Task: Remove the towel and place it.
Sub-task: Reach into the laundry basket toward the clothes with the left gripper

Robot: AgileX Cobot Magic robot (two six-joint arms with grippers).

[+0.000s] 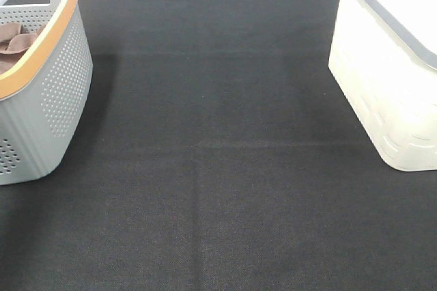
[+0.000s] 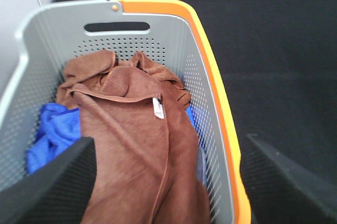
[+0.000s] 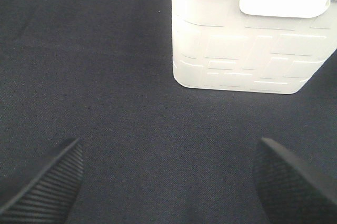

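**Operator:** Where do I grab?

**Guide:** The reddish-brown microfibre towel (image 2: 131, 129) lies crumpled in the grey perforated plastic basket (image 2: 210, 103), atop a blue cloth (image 2: 50, 129). Your left claw (image 2: 169, 139) is spread, straddling the basket wall: shift inward, then pinch a raised fold. Your right claw (image 3: 168, 141) is spread too, idle.

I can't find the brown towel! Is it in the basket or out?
In. The towel lies crumpled inside the grey basket, partly over a blue cloth.
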